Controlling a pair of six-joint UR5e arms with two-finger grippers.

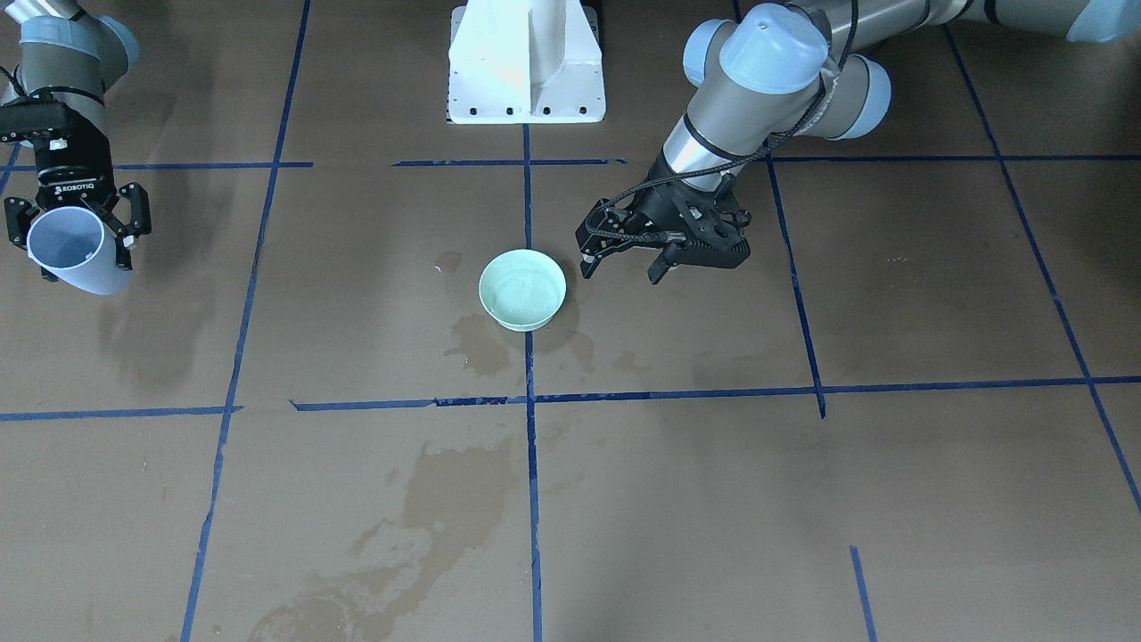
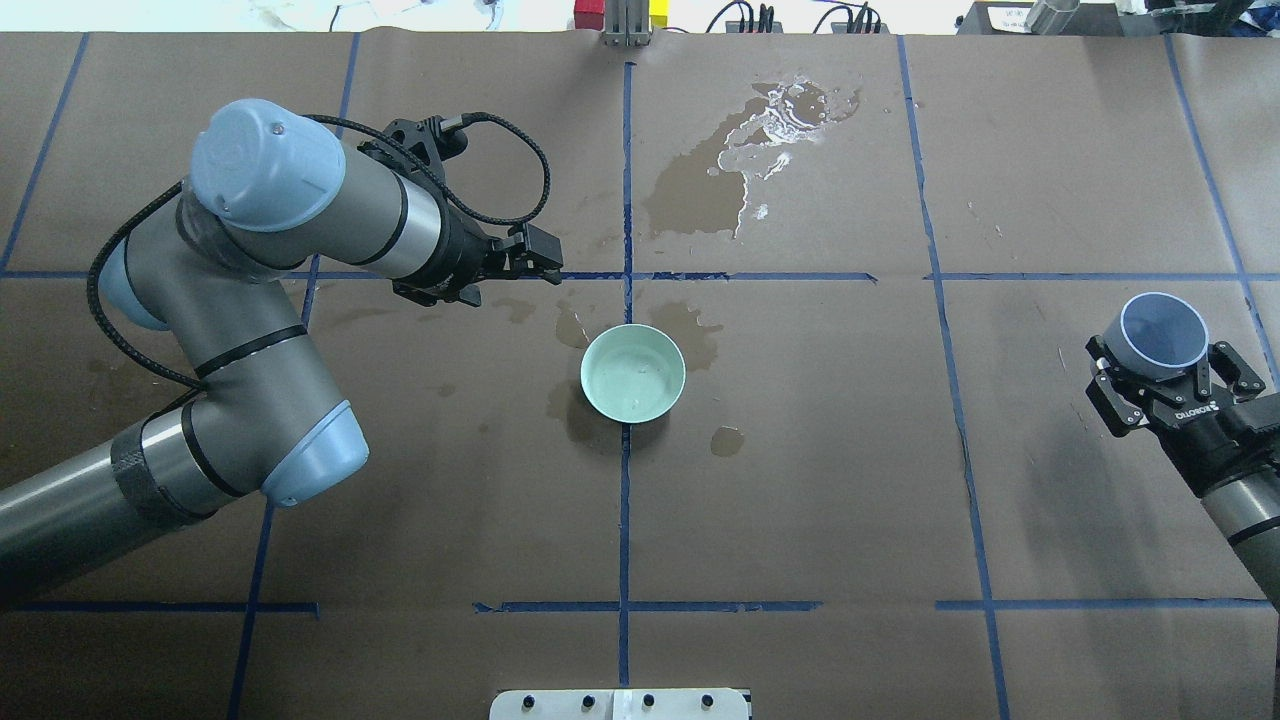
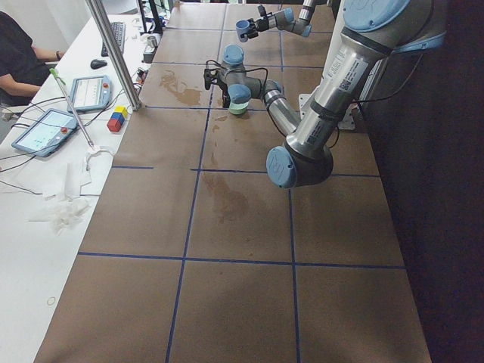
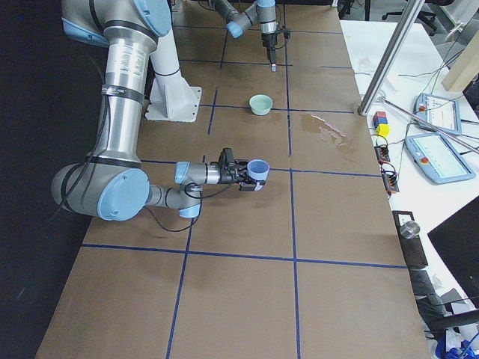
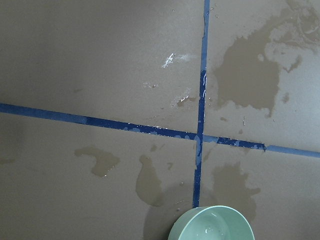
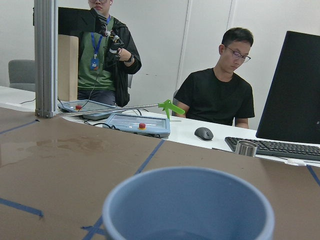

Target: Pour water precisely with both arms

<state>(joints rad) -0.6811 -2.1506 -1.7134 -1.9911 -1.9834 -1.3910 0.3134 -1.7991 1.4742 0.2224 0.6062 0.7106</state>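
My right gripper [image 1: 82, 257] is shut on a pale blue cup [image 1: 71, 250] and holds it tilted above the table, far to the bowl's side; both also show in the overhead view (gripper [image 2: 1160, 352], cup [image 2: 1160, 330]). The right wrist view shows the cup's rim [image 6: 187, 200]; I cannot tell whether it holds water. A pale green bowl [image 1: 523, 288] stands at the table's middle [image 2: 633, 372]. A faint sheen of water [image 5: 209, 231] lies in it. My left gripper [image 1: 621, 266] is open and empty, raised beside the bowl [image 2: 545, 262].
Dark wet stains [image 1: 446, 499] spread over the brown paper, the largest beyond the bowl [image 2: 710, 180]. Blue tape lines [image 2: 627, 480] grid the table. The white pedestal [image 1: 526, 62] stands at the robot's edge. Two operators [image 6: 215, 85] are at the desk past the far edge.
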